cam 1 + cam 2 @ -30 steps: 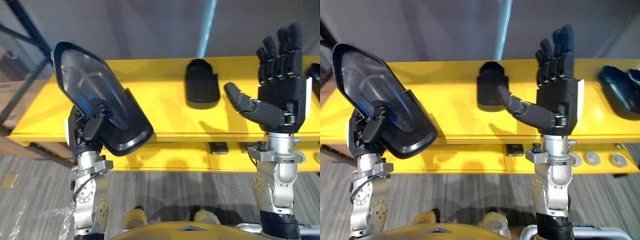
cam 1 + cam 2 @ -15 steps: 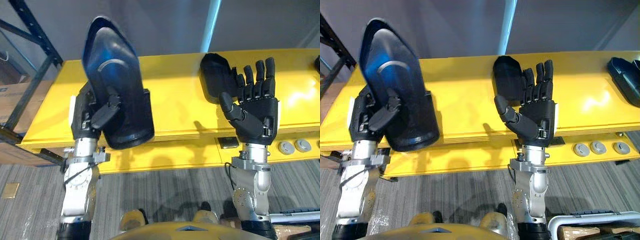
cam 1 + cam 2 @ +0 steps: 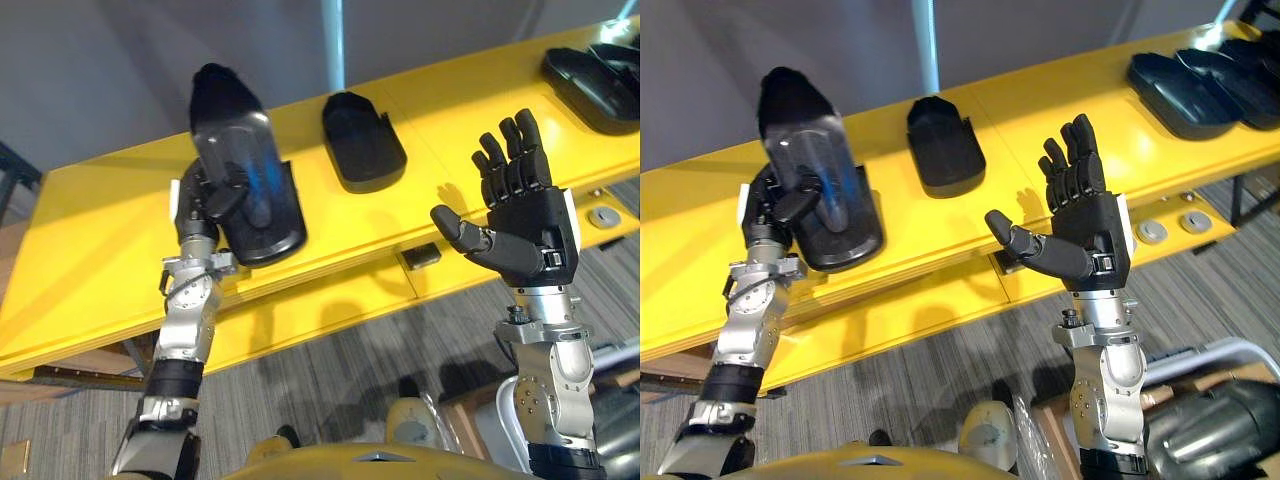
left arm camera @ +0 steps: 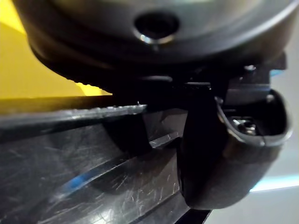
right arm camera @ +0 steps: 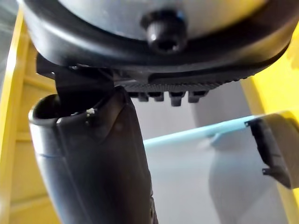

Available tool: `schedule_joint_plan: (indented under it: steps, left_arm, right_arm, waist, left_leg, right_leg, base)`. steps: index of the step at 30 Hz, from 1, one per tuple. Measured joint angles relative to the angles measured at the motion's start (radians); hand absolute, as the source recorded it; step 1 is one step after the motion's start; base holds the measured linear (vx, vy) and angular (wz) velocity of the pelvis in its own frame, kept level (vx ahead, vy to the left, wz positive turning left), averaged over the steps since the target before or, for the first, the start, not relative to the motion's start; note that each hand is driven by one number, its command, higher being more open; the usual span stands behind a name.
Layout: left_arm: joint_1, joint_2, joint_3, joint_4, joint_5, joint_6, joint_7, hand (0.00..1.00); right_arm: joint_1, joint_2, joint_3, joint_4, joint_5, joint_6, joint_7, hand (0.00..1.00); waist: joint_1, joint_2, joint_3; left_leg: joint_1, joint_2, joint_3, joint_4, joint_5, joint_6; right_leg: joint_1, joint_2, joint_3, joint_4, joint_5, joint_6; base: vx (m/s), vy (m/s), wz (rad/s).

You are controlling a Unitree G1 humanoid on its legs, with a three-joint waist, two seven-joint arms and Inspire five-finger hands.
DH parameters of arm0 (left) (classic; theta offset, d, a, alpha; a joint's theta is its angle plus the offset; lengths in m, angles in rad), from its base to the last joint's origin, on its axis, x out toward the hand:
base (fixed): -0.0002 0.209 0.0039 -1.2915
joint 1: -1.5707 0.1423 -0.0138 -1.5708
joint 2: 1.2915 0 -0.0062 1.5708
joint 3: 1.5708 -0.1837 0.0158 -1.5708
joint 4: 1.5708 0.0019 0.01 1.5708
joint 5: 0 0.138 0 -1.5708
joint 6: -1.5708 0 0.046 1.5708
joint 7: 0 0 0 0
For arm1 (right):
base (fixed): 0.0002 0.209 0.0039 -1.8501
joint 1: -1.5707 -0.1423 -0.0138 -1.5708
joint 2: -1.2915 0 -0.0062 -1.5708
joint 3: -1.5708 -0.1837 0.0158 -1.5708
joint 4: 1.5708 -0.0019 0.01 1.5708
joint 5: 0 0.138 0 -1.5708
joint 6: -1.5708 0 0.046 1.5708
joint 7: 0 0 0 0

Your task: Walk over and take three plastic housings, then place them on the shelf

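The plastic housing (image 3: 248,180) is in my left hand (image 3: 200,205), which is closed on its lower half with the thumb pressed across the hollow face. It is a glossy black shell, long and scoop-shaped, rounded and narrower at the top, broad and squared at the lower end, with a bluish glint down its middle. Its long axis stands steeply, leaning away from me, the rounded end high and the broad end low over the front part of the yellow shelf (image 3: 90,235). I cannot tell whether that low end touches the shelf.

So the move ahead, as I judge it, is to tip the housing forward and down until it lies flat, long axis running front to back like the second housing (image 3: 362,145) that lies just to the right of it.

My right hand (image 3: 530,235) is raised in front of the shelf edge, well apart from both, fingers (image 3: 510,165) straight and spread, holding nothing. More housings (image 3: 1185,85) lie at the shelf's far right end.
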Motion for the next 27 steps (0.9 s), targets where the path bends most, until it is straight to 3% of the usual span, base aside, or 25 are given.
schedule_joint_plan:
  steps: [5,11,19,27]
  left_arm:
    - [-0.138,0.1,0.022,0.108,-0.027,-0.003,0.056,0.0]
    - [-0.225,0.131,0.022,0.183,-0.07,0.023,0.048,0.0]
    - [-0.311,0.204,0.016,0.297,-0.083,0.152,-0.057,0.0]
    - [-0.315,0.206,-0.001,0.322,-0.119,0.18,-0.146,0.0]
  right_arm:
    - [-0.001,-0.026,0.014,-0.001,0.001,0.0,0.032,1.0]
    - [-0.011,-0.073,0.078,-0.012,0.002,0.0,0.05,1.0]
    - [-0.061,-0.078,0.129,-0.047,-0.001,0.0,0.047,1.0]
    - [-0.124,-0.105,0.18,-0.047,-0.001,0.001,0.037,1.0]
  waist:
    - [-0.019,0.014,0.039]
    - [-0.017,0.019,0.07]
    - [-0.017,0.025,0.112]
    - [-0.018,0.024,0.143]
  left_leg:
    - [-0.015,-0.004,0.014,-0.01,0.009,0.003]
    - [-0.011,-0.006,0.011,-0.03,0.018,0.002]
    - [-0.001,-0.006,0.0,-0.038,0.029,0.002]
    - [-0.028,-0.005,-0.026,-0.025,0.037,0.004]
  right_leg:
    - [-0.029,0.0,0.016,-0.007,0.022,0.008]
    - [-0.03,0.002,0.015,-0.007,0.024,0.006]
    - [-0.013,0.001,0.009,-0.009,0.023,0.006]
    - [-0.013,-0.003,-0.018,-0.007,0.024,0.007]
  base:
    - [-0.02,0.007,-0.07]
    - [0.0,0.001,0.03]
    - [-0.02,-0.005,0.02]
    - [-0.03,-0.013,0.1]
